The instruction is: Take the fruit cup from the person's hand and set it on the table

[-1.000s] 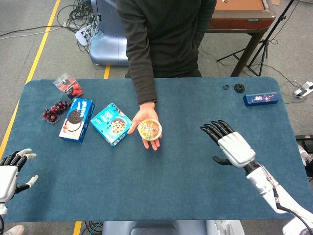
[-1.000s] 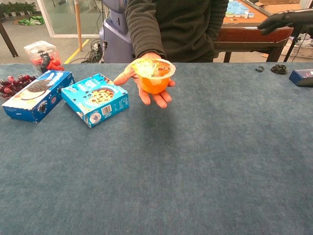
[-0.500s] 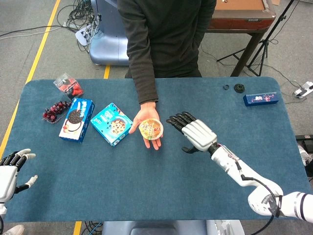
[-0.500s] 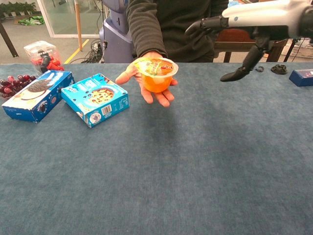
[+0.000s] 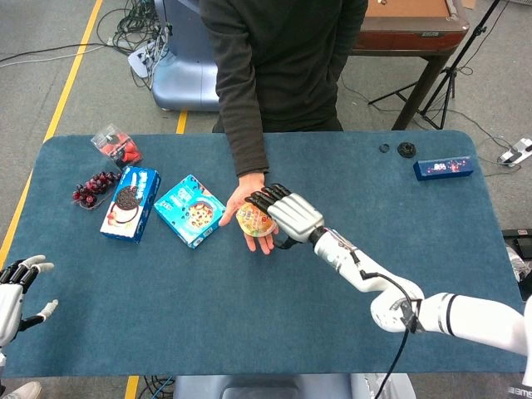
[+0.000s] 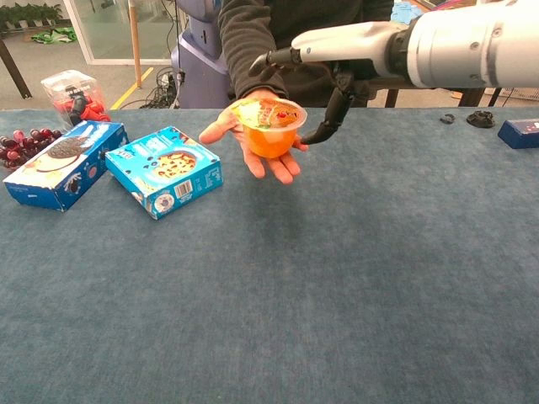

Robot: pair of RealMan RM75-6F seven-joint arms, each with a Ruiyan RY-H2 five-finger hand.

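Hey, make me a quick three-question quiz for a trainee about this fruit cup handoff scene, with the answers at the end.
1. True or false: the fruit cup already stands on the table.
2. Which robot hand is reaching over the cup? A) the left robot hand B) the right robot hand
3. Fill in: the box nearest the person's hand is the ____ cookie box.

Key
1. False; it rests on the person's open palm.
2. B; its fingers are spread around the cup, not closed on it. The left one is open at the table's near left edge.
3. Light blue; the darker sandwich cookie box lies farther left.
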